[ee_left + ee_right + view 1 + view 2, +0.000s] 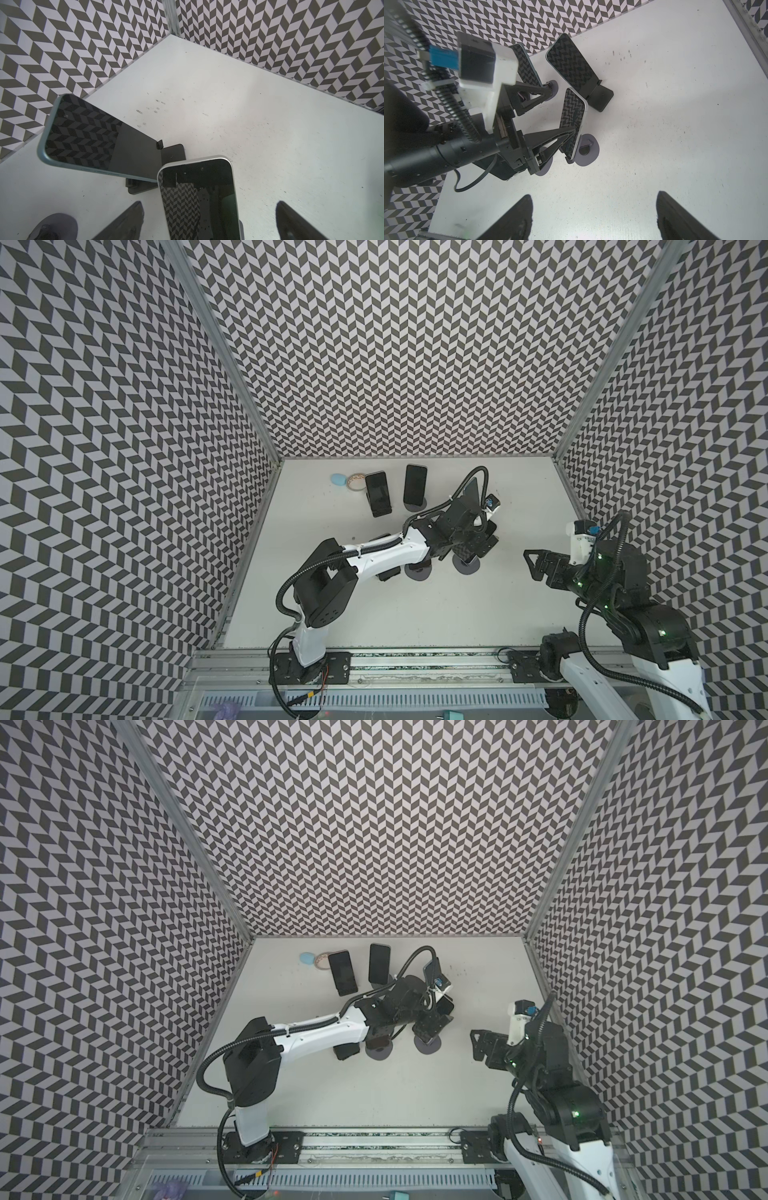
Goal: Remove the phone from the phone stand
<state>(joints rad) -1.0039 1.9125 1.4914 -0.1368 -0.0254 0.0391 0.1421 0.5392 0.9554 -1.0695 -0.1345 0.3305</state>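
Observation:
A white-edged phone (pixel 199 199) leans on a round grey phone stand (pixel 588 153) near the table's middle; the phone (pixel 574 122) also shows in the right wrist view. My left gripper (pixel 209 220) is open and straddles it. Its fingers (pixel 128 222) stand on either side with a gap to the phone's edges. In a top view the left gripper (pixel 469 539) covers most of the phone, and the stand (pixel 467 567) shows below it. My right gripper (pixel 530 566) hangs open over bare table to the right, with nothing between its fingers (pixel 517 218).
A blue-edged phone on a black rectangular stand (pixel 97 137) stands just beyond the left gripper. Another round stand (pixel 417 572) sits beside the arm. Two more phones (pixel 378 493) (pixel 414 485), a light blue object (pixel 338 479) and a tape ring (pixel 356 482) are at the back left.

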